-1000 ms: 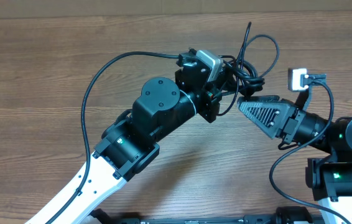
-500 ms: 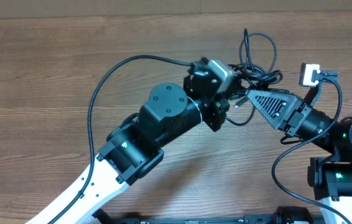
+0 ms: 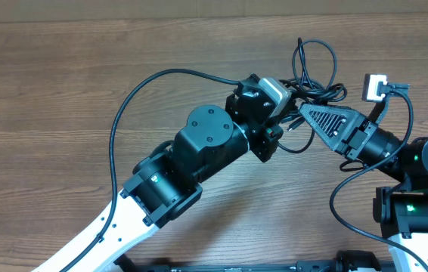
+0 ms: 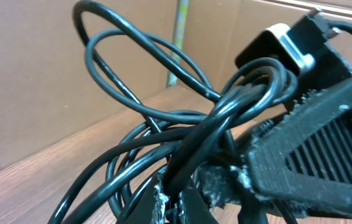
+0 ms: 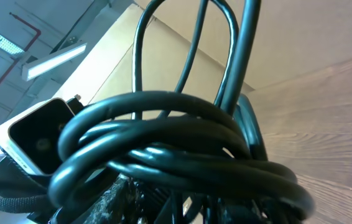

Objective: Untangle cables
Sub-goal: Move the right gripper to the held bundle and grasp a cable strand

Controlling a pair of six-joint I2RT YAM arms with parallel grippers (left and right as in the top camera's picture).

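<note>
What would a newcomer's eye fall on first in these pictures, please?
The knotted bundle of thin black cables at the overhead view's upper right draws the eye first, its loops filling both wrist views. The left gripper and right gripper meet at it above the brown wooden table.
</note>
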